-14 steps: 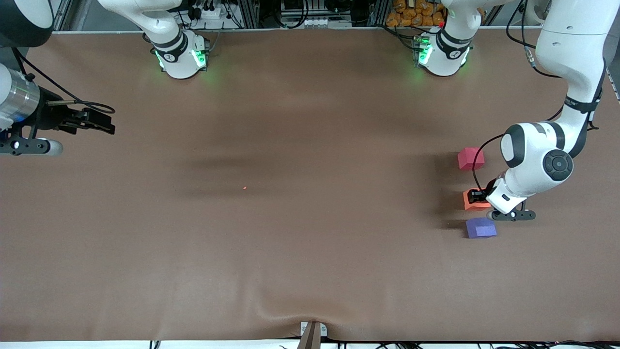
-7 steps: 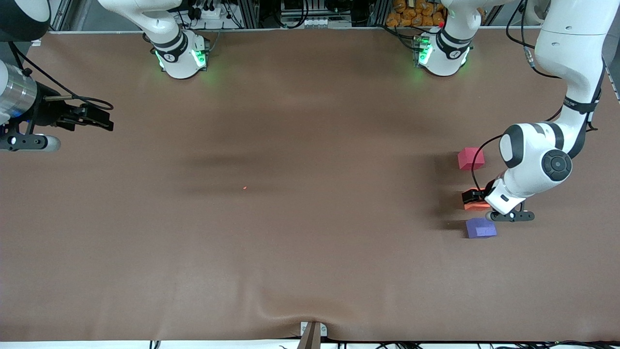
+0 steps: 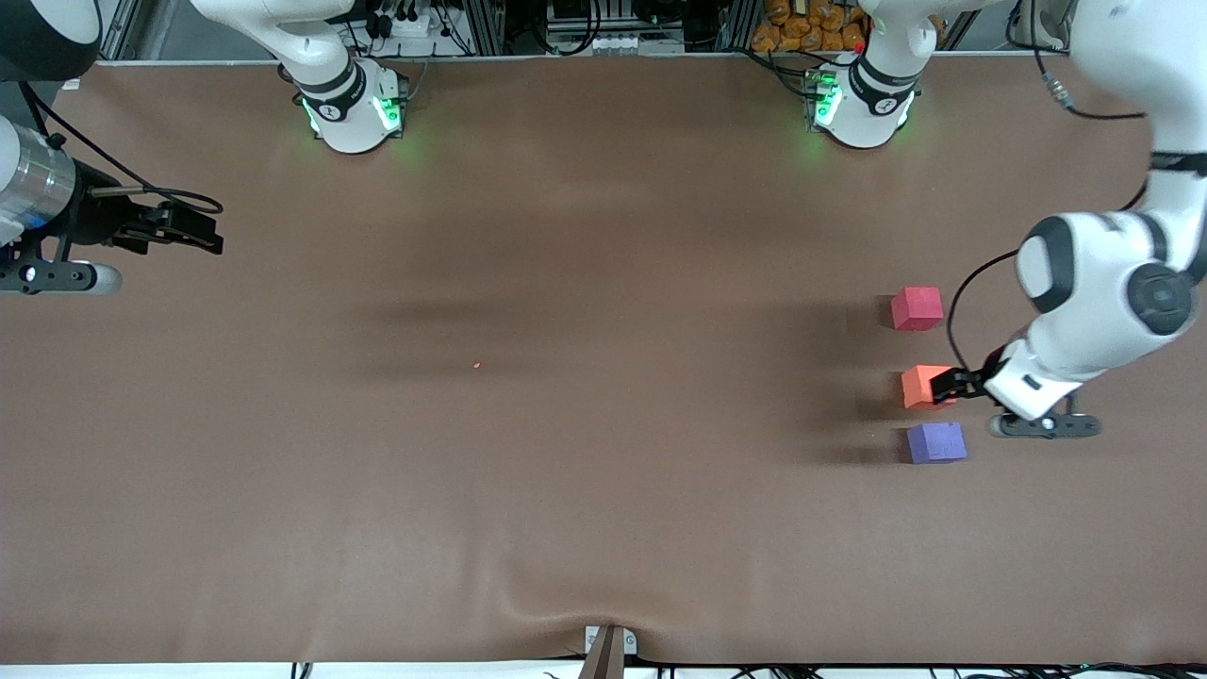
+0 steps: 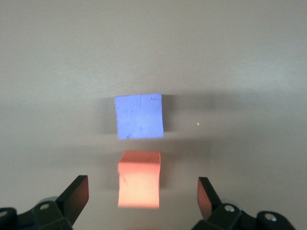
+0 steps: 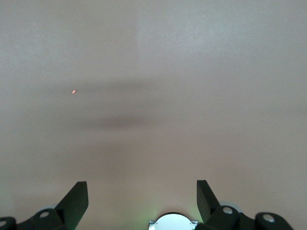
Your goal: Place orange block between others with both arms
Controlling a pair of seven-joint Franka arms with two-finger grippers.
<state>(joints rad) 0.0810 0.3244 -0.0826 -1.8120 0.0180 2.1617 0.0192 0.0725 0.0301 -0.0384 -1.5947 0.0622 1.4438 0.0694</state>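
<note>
The orange block rests on the brown table between the others: the red-pink cube lies farther from the front camera, the blue-purple cube nearer. My left gripper hovers at the orange block's edge toward the left arm's end, open and holding nothing. In the left wrist view the orange block lies free between the wide-spread fingers of the left gripper, with the blue-purple cube past it. My right gripper waits open over the right arm's end of the table; in its wrist view the right gripper is empty.
A tiny orange speck lies mid-table. The green-lit arm bases stand along the table's edge farthest from the front camera. A small clamp sits at the edge nearest it.
The left gripper opened, let go of the orange block and drew back toward the left arm's end of the table. The right arm barely shifted.
</note>
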